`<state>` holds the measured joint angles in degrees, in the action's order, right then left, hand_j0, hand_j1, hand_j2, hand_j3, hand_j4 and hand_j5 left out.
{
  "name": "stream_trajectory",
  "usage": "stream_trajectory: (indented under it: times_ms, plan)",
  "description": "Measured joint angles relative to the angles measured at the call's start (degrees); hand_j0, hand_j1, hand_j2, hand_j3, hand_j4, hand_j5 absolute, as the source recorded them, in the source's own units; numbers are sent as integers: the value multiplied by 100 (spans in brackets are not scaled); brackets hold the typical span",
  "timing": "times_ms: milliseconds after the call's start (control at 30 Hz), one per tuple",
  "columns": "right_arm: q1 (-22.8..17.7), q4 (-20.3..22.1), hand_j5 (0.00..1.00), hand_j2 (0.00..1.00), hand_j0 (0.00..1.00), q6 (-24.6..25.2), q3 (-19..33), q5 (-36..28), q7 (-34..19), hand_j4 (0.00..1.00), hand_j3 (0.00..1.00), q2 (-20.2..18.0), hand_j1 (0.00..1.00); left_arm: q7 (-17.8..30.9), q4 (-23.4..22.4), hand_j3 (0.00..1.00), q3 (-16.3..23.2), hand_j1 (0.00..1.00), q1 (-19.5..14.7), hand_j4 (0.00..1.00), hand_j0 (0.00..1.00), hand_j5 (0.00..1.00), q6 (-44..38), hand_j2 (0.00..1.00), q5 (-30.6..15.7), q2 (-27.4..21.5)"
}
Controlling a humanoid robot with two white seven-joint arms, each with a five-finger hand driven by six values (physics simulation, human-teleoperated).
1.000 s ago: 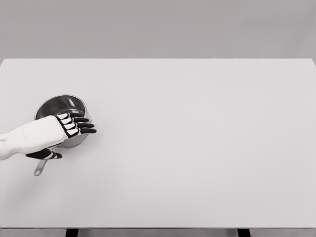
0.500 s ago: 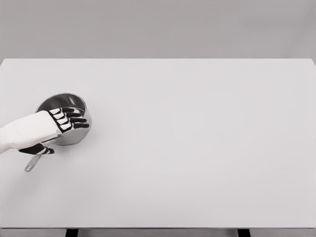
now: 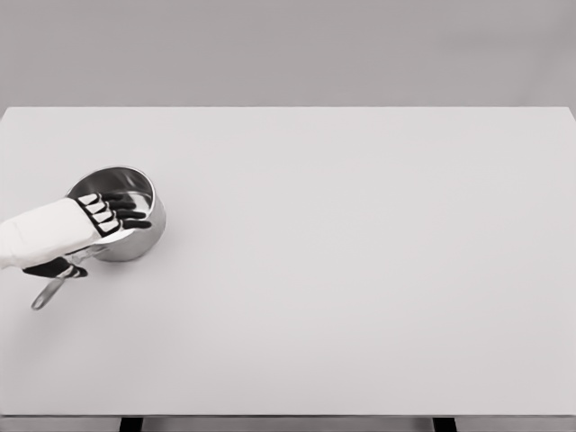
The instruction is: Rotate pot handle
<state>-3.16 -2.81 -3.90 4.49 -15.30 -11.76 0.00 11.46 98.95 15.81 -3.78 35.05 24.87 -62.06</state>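
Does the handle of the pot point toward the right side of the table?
No, the handle of the steel pot points to the lower left, under the left hand.

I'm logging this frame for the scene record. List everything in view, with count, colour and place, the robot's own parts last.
pot: one, shiny steel, on the table near its left edge, open side up.
pot handle: one, steel, pointing from the pot toward the lower left, its tip sticking out free above the table.
table: one, white top, filling most of the view; two dark legs show at the bottom edge.
backdrop: plain grey, behind the table.
left hand: one, white with black fingers, entering from the left, fingers spread over the pot's opening, thumb beside the handle; holds nothing visibly.
right hand: not in view.
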Motion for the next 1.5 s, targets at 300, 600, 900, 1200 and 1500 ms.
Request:
stream_trajectory:
  times_ms: [300,600,900,1200,1500]
  plan:
    - [0,0,100,100,100,-2,0,0,0,100,100,0,100,-2,-65,100,-68,100,-9,100,100,100,0,100,7,-28]
    - [0,0,100,100,100,-2,0,0,0,100,100,0,100,-1,-149,100,-137,100,-9,100,100,100,0,100,15,-40]
    - [0,0,100,100,100,-1,0,0,0,100,100,0,100,-8,-203,100,-270,100,18,100,100,100,0,100,-29,-118]
    - [0,0,100,100,100,-3,0,0,0,100,100,0,100,-45,-9,100,-452,100,299,100,100,100,1,100,-317,-214]
    - [0,0,100,100,100,-1,0,0,0,100,100,0,100,-53,-71,100,-521,100,475,100,100,100,0,100,-375,-249]
